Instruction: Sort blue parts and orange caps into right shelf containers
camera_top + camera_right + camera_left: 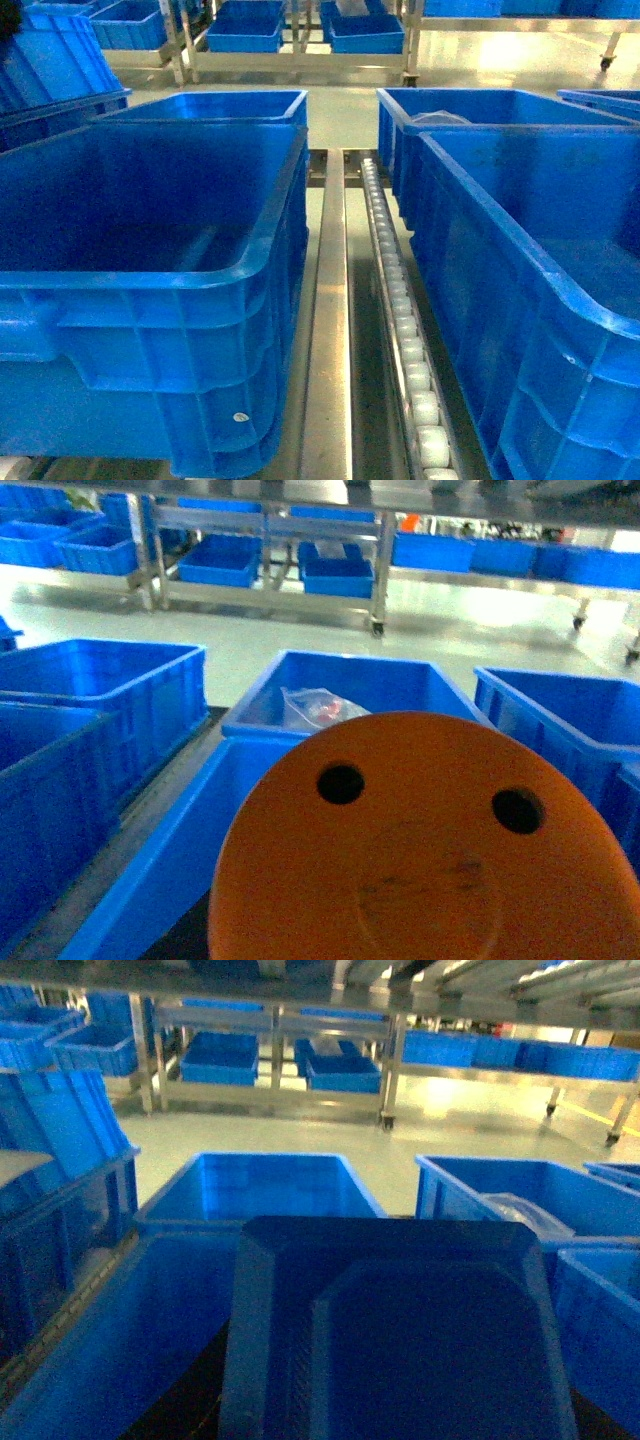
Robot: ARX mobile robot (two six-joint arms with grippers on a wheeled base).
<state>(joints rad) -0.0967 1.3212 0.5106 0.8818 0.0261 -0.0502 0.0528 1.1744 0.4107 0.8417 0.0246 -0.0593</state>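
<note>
Orange cap [425, 845] fills R wrist cam — blue part [400, 1335] L.

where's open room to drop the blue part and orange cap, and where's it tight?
Open: the near-left bin shows a bare floor; the near-right bin looks bare where visible. The far-right bin already holds a clear bag. Tight: the gap between the rows is only a metal rail and roller track. The blue part and orange cap fill the wrist views, hiding both hands.
</note>
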